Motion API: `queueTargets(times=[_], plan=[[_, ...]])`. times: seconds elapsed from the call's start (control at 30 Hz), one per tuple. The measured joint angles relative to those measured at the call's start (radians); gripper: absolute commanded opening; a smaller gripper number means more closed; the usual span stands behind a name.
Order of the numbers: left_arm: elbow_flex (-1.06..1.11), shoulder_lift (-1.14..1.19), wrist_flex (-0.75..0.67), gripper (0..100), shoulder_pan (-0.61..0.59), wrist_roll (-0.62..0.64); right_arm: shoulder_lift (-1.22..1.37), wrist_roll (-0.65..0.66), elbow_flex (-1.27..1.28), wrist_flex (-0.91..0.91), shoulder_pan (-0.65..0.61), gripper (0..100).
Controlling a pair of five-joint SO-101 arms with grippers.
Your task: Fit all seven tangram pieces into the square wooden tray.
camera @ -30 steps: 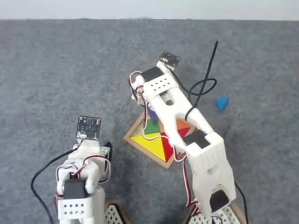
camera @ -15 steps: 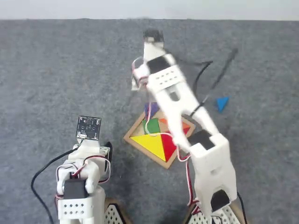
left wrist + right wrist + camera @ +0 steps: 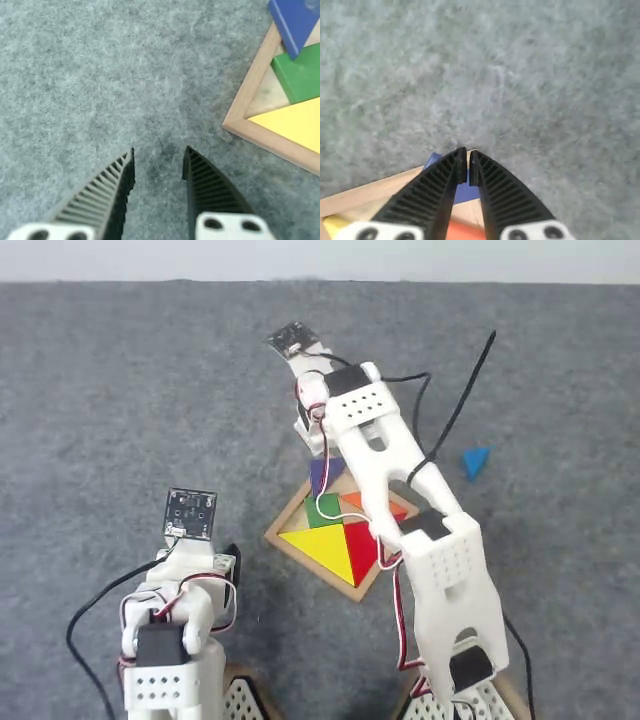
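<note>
Wooden tray (image 3: 285, 537) looks mostly filled, so I'd say you're close to done. The yellow triangle (image 3: 322, 545) sits at its 6 o'clock, the green piece (image 3: 326, 510) is near the middle, the orange piece (image 3: 352, 502) is around 1 o'clock and the red piece (image 3: 362, 545) is at 4 o'clock.

The dark blue piece (image 3: 322, 473) at the 12 o'clock corner seems to ride over the rim instead of lying flat, so it probably needs a nudge. The small blue triangle (image 3: 476, 461) is out on the grey carpet (image 3: 120, 390), well apart from the tray at about 2 o'clock, so that one's left to fetch. Your right arm covers part of the tray, so I can't count a seventh piece.

Your right gripper (image 3: 468, 152) hangs over that dark blue corner, jaws pinched together on nothing. Your left gripper (image 3: 157, 155) is over bare carpet near the tray's 9 o'clock corner, jaws spread and empty
</note>
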Motion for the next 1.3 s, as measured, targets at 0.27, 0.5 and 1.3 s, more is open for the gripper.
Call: queueTargets(times=[0.27, 0.5, 1.3], plan=[[0.0, 0.0, 0.0, 15, -0.003, 0.0, 0.075, 0.006, -0.002, 0.018, 0.043, 0.8], [0.0, 0.0, 0.0, 15, -0.002, 0.0, 0.077, 0.006, -0.002, 0.083, 0.094, 0.8], [0.0, 0.0, 0.0, 15, -0.002, 0.0, 0.012, -0.017, -0.002, 0.08, 0.058, 0.8]])
